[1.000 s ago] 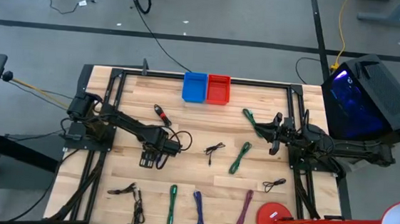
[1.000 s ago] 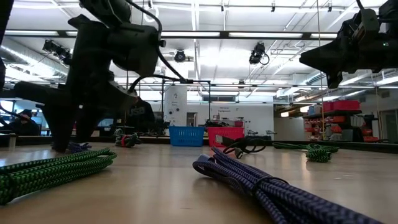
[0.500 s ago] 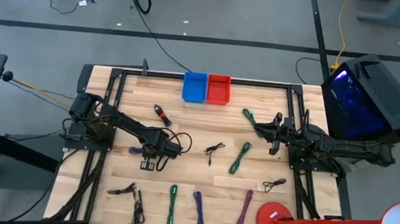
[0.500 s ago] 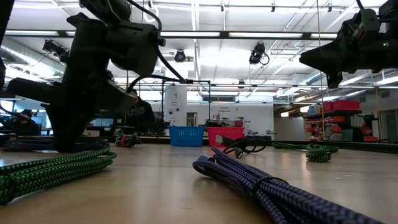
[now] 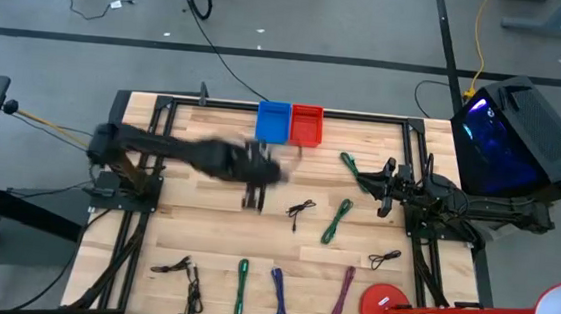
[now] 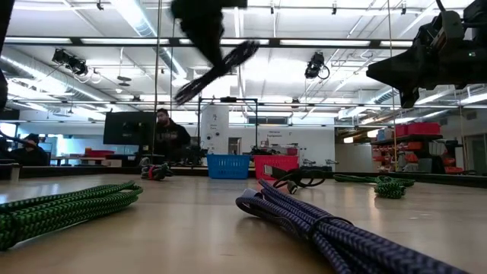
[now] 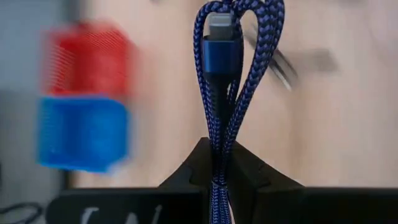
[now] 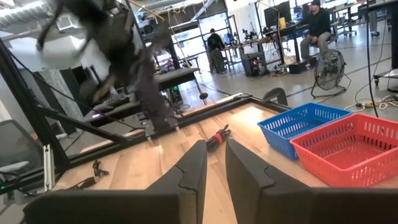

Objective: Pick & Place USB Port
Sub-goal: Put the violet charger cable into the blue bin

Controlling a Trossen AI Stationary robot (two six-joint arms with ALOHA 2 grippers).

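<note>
A dark blue braided cable [image 7: 231, 74], folded into a bundle with a blue-sleeved connector [image 7: 221, 46], sits in my shut left gripper [image 7: 217, 148]. In the high view the left gripper [image 5: 256, 172] is blurred above the table's middle, a little nearer than the blue bin [image 5: 272, 122] and red bin [image 5: 306, 125] at the far edge. In the low view the cable [image 6: 217, 72] hangs high above the table. My right gripper [image 5: 383, 192] hovers at the table's right side, its fingers a narrow gap apart [image 8: 212, 163] with nothing between them. My left gripper pinches the folded cable bundle between its two fingers, several strands together [image 7: 217, 163]. The loops and the connector stick out beyond the fingertips. The cable is lifted well clear of the table and slants below the gripper [image 6: 204, 19].
Other cables lie on the wood: green [image 5: 337, 222], black [image 5: 300, 212], green [image 5: 242, 274], blue [image 5: 278, 297], maroon [image 5: 343, 293], black [image 5: 385, 258], black [image 5: 174, 266]. A red disc [image 5: 385, 309] lies near right. A black frame [image 5: 165, 101] borders the table.
My left gripper has risen from the table's left middle and swung fast toward the far edge and the bins. The blue cable, which lay on the wood by its fingers, has come up with it and now hangs clear.
</note>
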